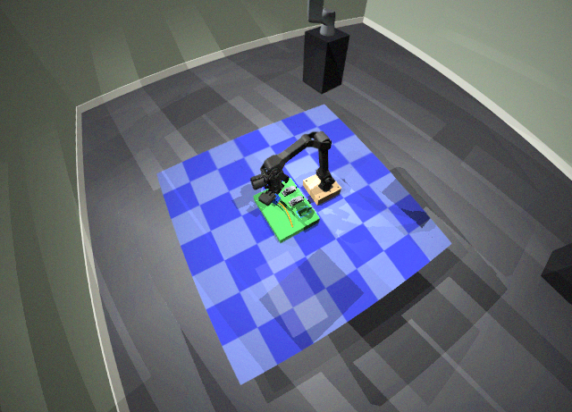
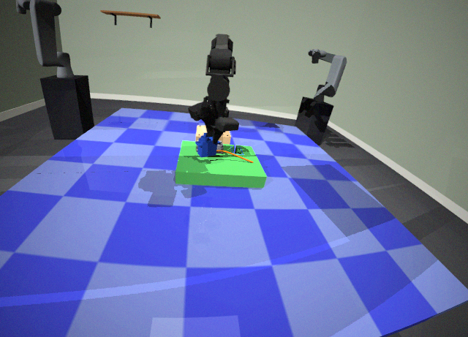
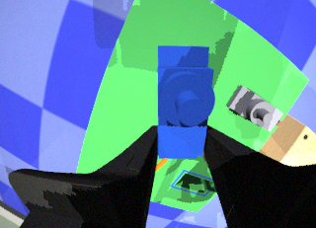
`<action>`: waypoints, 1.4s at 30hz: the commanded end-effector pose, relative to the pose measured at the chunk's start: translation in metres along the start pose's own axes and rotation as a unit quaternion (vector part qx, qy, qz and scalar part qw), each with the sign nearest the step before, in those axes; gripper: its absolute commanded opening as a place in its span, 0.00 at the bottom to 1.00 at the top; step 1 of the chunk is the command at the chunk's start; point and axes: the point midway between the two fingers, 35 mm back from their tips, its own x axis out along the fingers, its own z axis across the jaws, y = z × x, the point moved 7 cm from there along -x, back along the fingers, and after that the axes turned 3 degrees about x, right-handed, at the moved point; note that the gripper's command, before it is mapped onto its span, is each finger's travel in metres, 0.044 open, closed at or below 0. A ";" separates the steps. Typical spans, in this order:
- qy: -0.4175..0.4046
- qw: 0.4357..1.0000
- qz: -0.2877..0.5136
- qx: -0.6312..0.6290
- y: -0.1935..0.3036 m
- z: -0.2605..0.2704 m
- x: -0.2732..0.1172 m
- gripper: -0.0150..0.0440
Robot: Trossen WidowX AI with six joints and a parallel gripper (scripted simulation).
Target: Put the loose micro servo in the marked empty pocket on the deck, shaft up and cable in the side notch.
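Claw [image 3: 185,149] of mine is clamped on the blue micro servo [image 3: 185,102], holding it over the green deck [image 3: 138,50], with the marked pocket [image 3: 193,183] at roughly 6 o'clock from it.
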 end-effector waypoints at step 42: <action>-0.005 0.715 0.000 -0.699 0.040 0.019 0.000 0.25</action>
